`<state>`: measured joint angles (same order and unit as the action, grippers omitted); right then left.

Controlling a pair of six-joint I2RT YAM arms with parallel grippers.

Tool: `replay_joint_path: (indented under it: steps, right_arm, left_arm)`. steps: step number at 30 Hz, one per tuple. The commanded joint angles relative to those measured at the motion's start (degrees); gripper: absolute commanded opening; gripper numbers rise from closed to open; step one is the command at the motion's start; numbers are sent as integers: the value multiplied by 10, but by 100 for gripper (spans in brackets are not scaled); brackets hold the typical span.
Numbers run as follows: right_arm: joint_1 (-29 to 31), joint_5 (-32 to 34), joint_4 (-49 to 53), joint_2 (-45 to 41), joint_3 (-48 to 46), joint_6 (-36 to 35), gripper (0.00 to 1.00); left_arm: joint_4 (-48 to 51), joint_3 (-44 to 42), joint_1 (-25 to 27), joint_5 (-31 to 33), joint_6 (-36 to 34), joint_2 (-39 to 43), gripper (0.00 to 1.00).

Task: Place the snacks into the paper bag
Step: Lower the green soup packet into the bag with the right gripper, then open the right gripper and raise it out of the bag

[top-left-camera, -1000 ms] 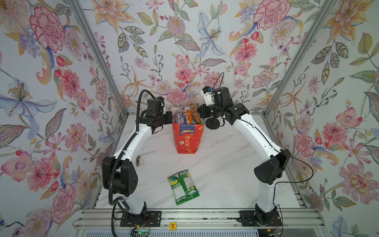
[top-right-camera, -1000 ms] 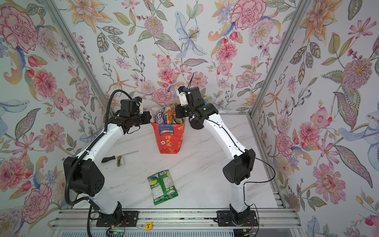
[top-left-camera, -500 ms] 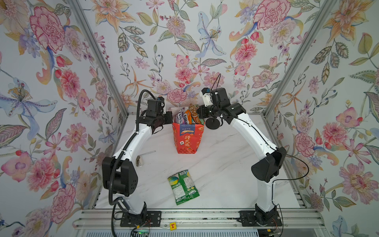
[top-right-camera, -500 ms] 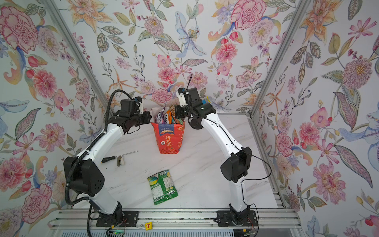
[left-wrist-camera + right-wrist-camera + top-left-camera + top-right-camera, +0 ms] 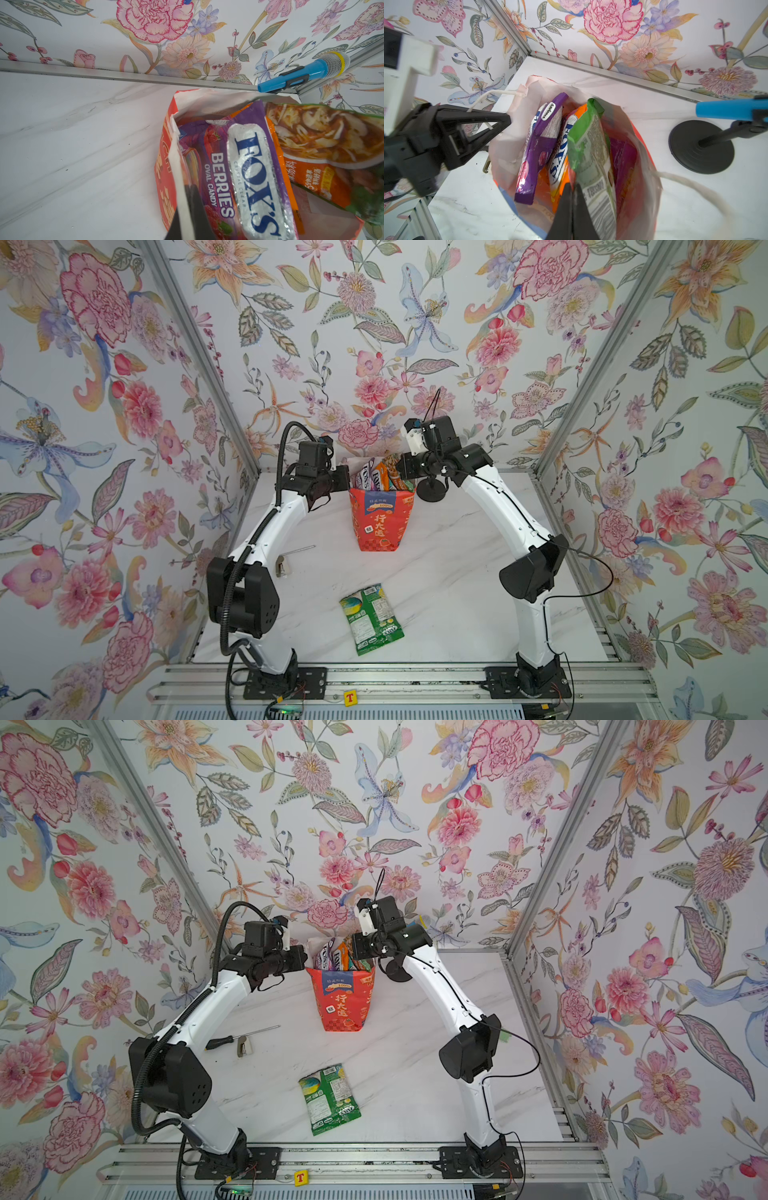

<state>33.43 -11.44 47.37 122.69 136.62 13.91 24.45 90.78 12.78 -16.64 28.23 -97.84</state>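
Red paper bag (image 5: 376, 526) is crammed; left hand (image 5: 185, 207) pinches its rim, right hand (image 5: 572, 207) grips the soup packet (image 5: 591, 155) over its mouth: released high, it may topple outside

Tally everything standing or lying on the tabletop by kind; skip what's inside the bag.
paper bag: 1
green snack packet: 1
screwdriver: 1
small metal piece: 1
microphone on stand: 1
small green item: 1
Total: 6
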Motion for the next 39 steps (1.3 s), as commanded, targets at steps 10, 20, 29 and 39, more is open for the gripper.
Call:
replay_joint_path:
  steps: [10, 20, 29, 39]
  right_arm:
    - [20, 23, 30, 86, 58, 9, 0]
    - [20, 54, 30, 49, 78, -1, 42]
    - [22, 106, 30, 2, 74, -23, 46]
    - [20, 105, 30, 46, 78, -26, 40]
  left_arm:
    - [-11, 13, 1, -3, -9, -2, 0]
    - [-11, 13, 1, -2, -12, 0, 0]
    - [-12, 11, 1, -3, -14, 1, 0]
    - [-13, 11, 1, -5, -14, 2, 0]
